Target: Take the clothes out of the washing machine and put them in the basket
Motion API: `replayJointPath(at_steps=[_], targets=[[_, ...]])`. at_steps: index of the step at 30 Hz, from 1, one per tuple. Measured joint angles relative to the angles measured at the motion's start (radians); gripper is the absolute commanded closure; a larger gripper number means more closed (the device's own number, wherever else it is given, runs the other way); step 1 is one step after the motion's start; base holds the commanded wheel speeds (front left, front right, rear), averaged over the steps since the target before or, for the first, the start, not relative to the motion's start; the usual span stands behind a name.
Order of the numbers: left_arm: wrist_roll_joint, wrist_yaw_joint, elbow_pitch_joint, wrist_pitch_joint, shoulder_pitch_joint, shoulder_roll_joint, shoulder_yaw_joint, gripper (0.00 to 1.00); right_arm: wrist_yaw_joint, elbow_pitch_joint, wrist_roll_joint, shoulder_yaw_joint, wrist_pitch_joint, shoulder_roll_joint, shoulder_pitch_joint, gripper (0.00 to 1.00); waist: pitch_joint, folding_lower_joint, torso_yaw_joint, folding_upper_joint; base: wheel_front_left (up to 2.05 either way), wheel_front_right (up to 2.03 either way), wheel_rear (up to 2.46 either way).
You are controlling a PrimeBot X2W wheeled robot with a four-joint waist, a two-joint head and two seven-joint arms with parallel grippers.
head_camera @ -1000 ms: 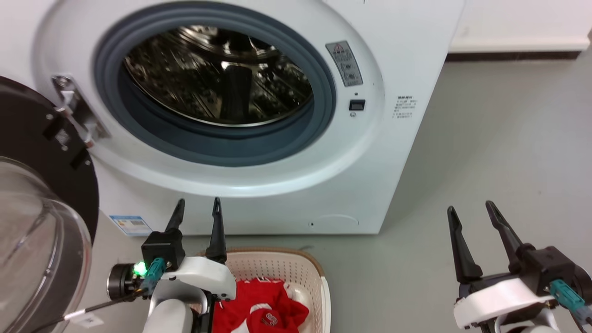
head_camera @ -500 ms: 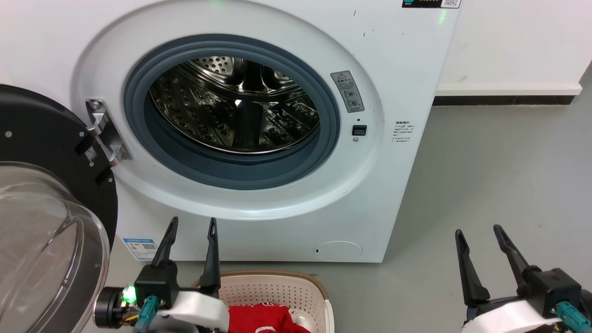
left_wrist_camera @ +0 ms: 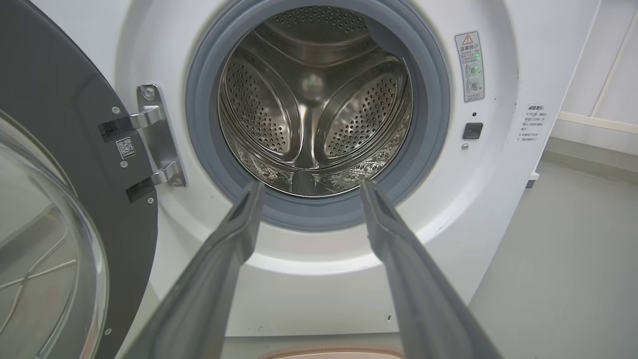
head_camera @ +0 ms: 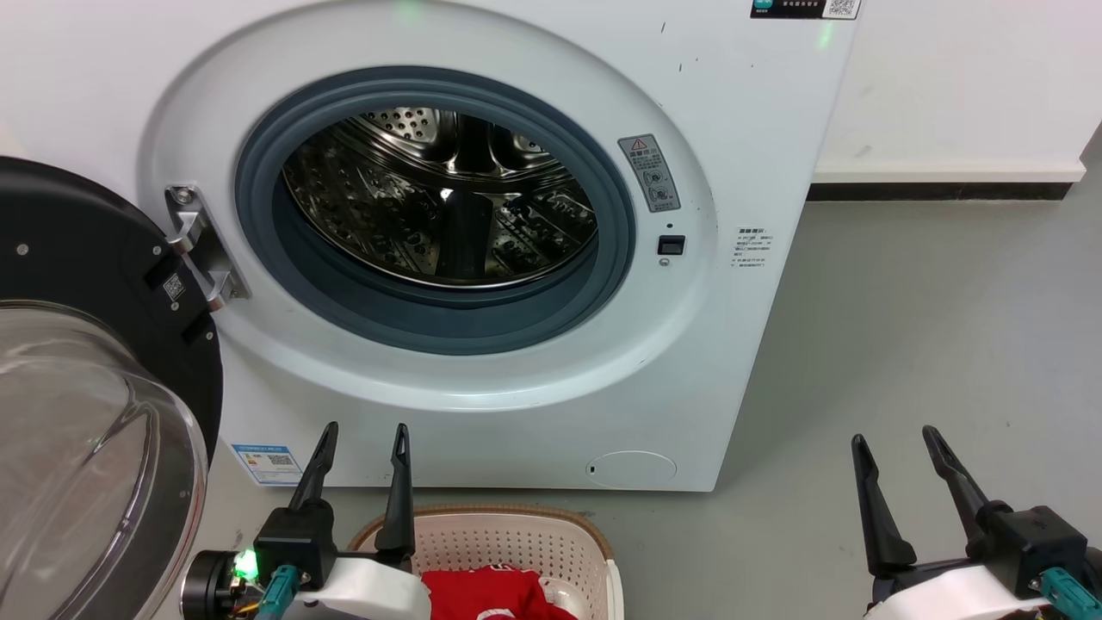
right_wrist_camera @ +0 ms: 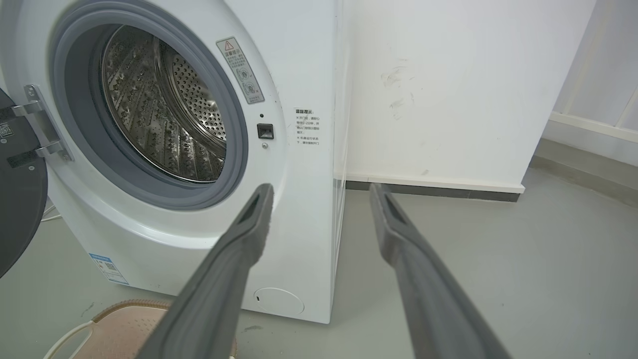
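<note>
One washing machine [head_camera: 740, 129] stands with its door [head_camera: 86, 250] swung wide; the left wrist view looks into its bare steel drum [left_wrist_camera: 309, 99]. One basket [head_camera: 516, 541] on the floor [head_camera: 904, 344] holds red clothes [head_camera: 482, 594], number unclear. The left hand [head_camera: 366, 428] and right hand [head_camera: 894, 436] are spread, gripping nothing.

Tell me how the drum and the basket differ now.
The drum is shiny steel; the basket is cream plastic with a brown rim. The drum looks empty, as far as the views reach; the basket holds red clothes. The drum opens forward, the basket upward. Both have perforated walls.
</note>
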Motion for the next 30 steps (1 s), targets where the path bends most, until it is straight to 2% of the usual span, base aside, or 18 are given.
replayJointPath(at_steps=[9,10,13,30], targets=[[-0.016,-0.001,0.011,0.004,0.0,0.003,-0.007,0.0,0.0,0.002,0.007,0.001,0.0,0.0,0.0,0.0,0.002,0.0,0.001,0.0,0.0,0.0,0.0],[-0.016,-0.001,0.018,0.005,0.002,0.002,-0.008,1.0,0.0,0.009,0.007,0.001,0.0,0.0,0.002,1.0,0.002,0.0001,0.001,0.0,0.0,0.0,0.0],[-0.044,-0.003,0.038,0.016,0.01,0.0,-0.002,1.0,0.0,0.022,0.036,0.007,0.0,0.001,0.012,1.0,0.002,0.0001,0.001,0.0,0.0,0.0,0.0],[-0.37,-0.044,0.052,0.096,-0.001,-0.005,0.05,1.0,0.0,0.088,0.401,0.007,0.031,-0.015,-0.028,1.0,0.005,0.0001,0.001,0.0,0.0,0.0,0.0]])
